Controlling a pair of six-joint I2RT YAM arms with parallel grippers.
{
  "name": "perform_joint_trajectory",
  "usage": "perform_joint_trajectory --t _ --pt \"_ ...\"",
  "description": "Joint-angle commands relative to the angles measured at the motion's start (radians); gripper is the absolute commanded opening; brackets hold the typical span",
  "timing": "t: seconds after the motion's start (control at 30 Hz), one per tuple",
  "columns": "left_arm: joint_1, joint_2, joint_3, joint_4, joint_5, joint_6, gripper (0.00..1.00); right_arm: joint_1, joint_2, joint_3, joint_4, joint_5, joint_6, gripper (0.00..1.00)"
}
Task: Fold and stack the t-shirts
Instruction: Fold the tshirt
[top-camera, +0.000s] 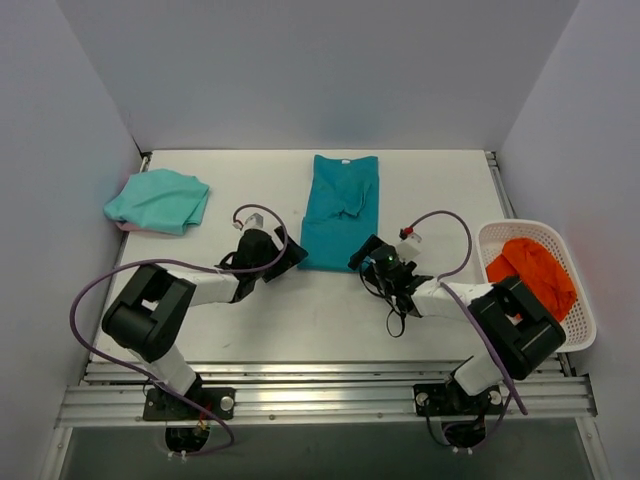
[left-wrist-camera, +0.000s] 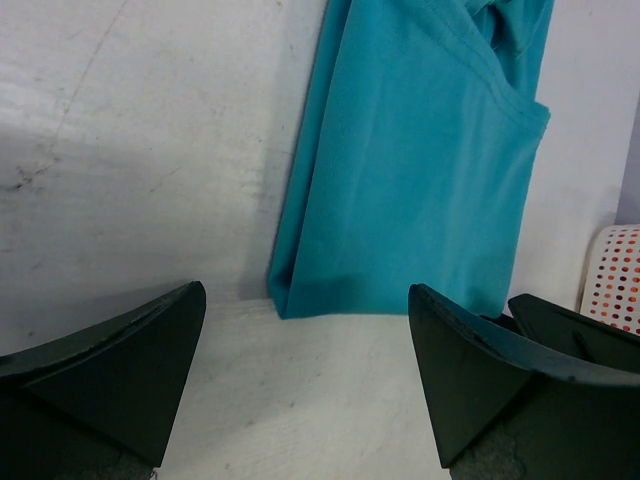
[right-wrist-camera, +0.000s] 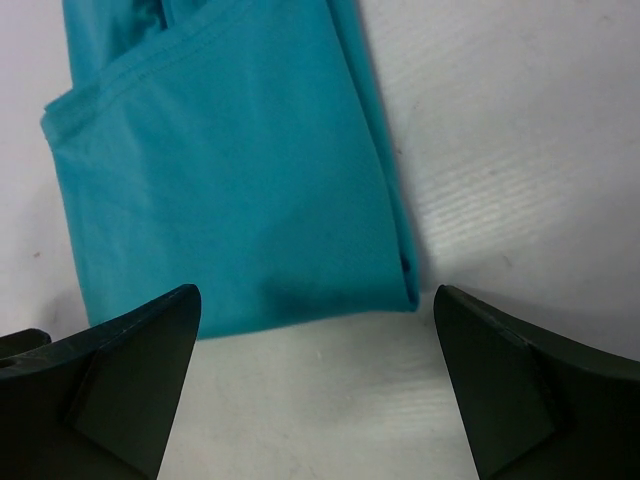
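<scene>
Nearest you, at the bottom of the left wrist frame, the dark fingers (left-wrist-camera: 120, 370) of the left tool (left-wrist-camera: 305, 292) are standing wide apart and gripping nothing. Just beyond them the folded near end of the deep teal t-shirt (left-wrist-camera: 420, 170) is lying flat on the white surface (left-wrist-camera: 130, 130). Its lower left corner is sitting in the gap between the fingertips, with a strip of bare surface showing below the hem.

In the right wrist frame you are seeing the mirror of that. The right tool (right-wrist-camera: 315, 292) is also spread fully open and empty. The same shirt's hem is running across the middle of the frame, and its lower right corner is lying just above the gap.

From the overhead frame, the teal t-shirt is lying as a long narrow strip in the upper centre, folded lengthwise, with its collar at the far end. Both tools are hovering at its near end, the left one at the lower left corner and the right one at the lower right. You cannot tell from here whether either is touching the cloth.

The paler mint t-shirt (top-camera: 160, 200) is lying folded at the upper left of the surface, well apart from both arms. At the right edge a white perforated basket (top-camera: 522, 227) is holding an orange cloth (top-camera: 538, 270).
</scene>
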Motion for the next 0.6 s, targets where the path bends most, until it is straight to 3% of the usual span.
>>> perform_joint_trajectory --t 0.0,0.1,0.13,0.17,0.3,0.57 --pt "-0.003 0.067 0.021 0.029 0.009 -0.025 0.94 0.002 0.099 0.021 -0.008 -0.039 0.011 0.99" --pt "-0.003 0.093 0.024 0.049 0.009 -0.037 0.94 0.002 0.139 0.037 -0.001 -0.042 0.013 0.96" --pt "-0.003 0.096 0.024 0.055 0.009 -0.039 0.94 0.002 0.143 0.04 0.0 -0.043 0.014 0.91" --pt "-0.003 0.099 0.025 0.058 0.009 -0.04 0.94 0.002 0.148 0.043 0.0 -0.043 0.013 0.76" --pt "-0.003 0.101 0.025 0.061 0.061 -0.052 0.94 0.001 0.169 0.054 -0.007 -0.037 0.014 0.6" --pt "-0.017 0.087 -0.03 0.093 0.092 -0.094 0.95 -0.001 0.186 0.049 -0.006 -0.033 0.02 0.43"
